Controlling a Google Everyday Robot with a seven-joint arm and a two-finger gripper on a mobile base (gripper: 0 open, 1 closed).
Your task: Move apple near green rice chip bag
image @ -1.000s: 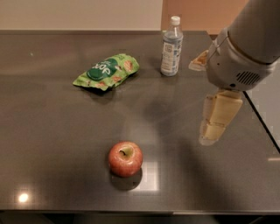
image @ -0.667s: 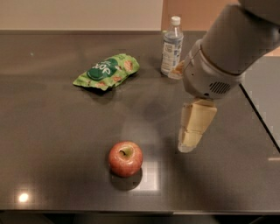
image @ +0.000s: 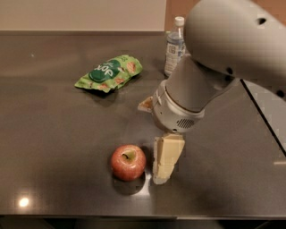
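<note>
A dark, glossy table [image: 53, 147] fills the view. The apple [image: 128, 162] sits on it, stem dimple up, just left of the gripper [image: 163, 172], which points down at the tabletop (how far open it is, I cannot tell). The green rice chip bag [image: 109, 73] lies well beyond the gripper, up and to its left. A water bottle [image: 174, 44] stands behind the arm.

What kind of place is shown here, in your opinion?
Probably a kitchen or break-room counter: a dark glossy countertop against a pale wall, bearing an apple, a green rice chip bag and a water bottle. The gripper hangs close beside the apple, on its right in the view.
</note>
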